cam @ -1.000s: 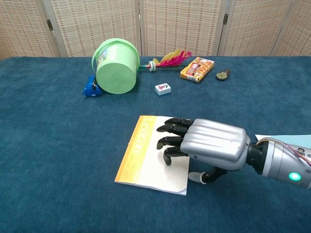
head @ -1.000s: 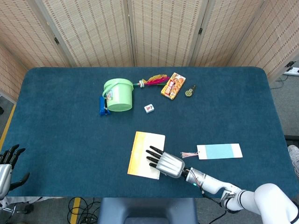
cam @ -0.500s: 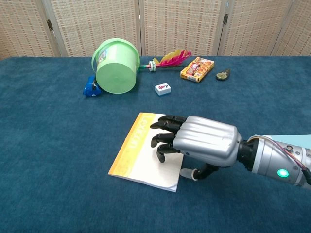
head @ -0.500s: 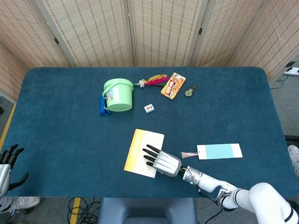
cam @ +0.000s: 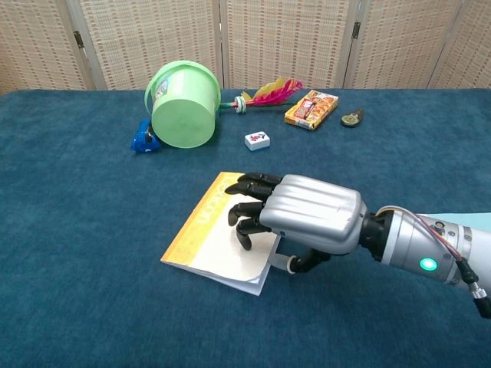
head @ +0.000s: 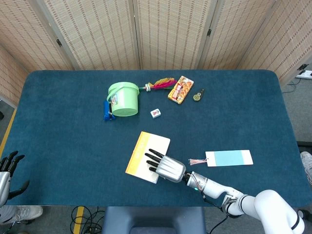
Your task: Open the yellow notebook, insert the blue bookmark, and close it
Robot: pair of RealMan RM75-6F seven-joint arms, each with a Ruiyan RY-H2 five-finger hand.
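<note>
Now | my left hand (head: pixel 7 165) idle, fingers apart, far left of the thin yellow-and-white paper notebook (cam: pixel 201 230) | my right hand's curled fingertips on its cover, thumb at the right edge | pale blue rectangular bookmark (head: pixel 229 158) right of notebook, long axis left-right.

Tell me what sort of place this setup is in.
Probably an indoor robot test area, not a home or office. A table covered in blue felt is fenced off by woven folding screens, and unrelated props such as a green bucket and a snack box are scattered on it.
</note>
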